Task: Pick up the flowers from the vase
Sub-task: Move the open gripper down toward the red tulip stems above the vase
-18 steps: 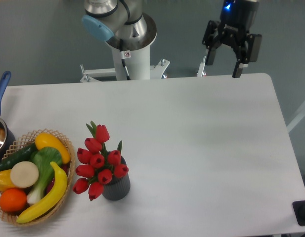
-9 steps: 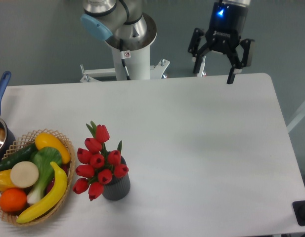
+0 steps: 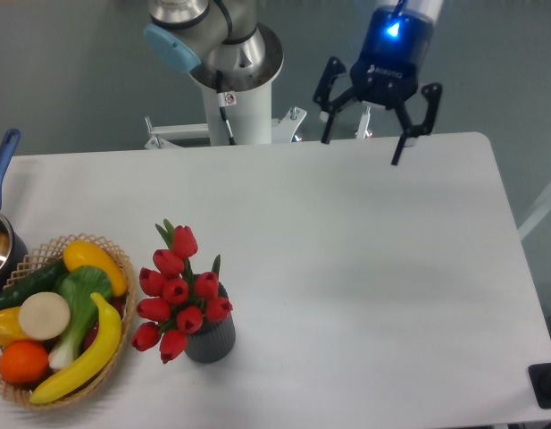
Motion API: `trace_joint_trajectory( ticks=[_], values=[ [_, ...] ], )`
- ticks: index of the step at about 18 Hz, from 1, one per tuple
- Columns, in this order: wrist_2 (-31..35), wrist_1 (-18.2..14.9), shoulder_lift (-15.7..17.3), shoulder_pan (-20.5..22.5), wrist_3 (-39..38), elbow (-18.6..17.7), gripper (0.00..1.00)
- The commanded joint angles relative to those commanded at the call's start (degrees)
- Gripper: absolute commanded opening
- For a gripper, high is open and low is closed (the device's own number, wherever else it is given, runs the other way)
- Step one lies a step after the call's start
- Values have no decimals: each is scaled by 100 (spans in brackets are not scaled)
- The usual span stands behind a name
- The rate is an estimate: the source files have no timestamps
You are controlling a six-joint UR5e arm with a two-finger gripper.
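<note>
Hand (image 3: 363, 150) spread wide, far from flowers (image 3: 177, 293) — basket (image 3: 123, 268) beside vase (image 3: 212, 341)

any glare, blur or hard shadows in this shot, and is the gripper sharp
Fixed camera view: soft, even light on the white table, with only faint shadows and no strong glare; the flowers and vase look sharp; the gripper is open, slightly soft at its fingers, with a bright blue light glowing on its body.

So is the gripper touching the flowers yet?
Apart. The fixed camera shows the open gripper over the table's far edge, bare table between it and the flowers in the vase.
</note>
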Motion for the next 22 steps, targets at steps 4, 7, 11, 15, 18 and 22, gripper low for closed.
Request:
trace_joint_trajectory(
  ticks=[4, 7, 11, 15, 18, 22],
  values=[
    [97, 45, -97, -221, 54, -61, 100],
    [509, 54, -97, -352, 124, -185, 100],
    [554, 63, -326, -757, 168, -211, 100],
    [624, 63, -545, -923, 352, -194, 100],
    [615, 63, -651, -977, 414, -211, 100],
    [397, 36, -888, -1354, 327, -202, 100]
  ],
)
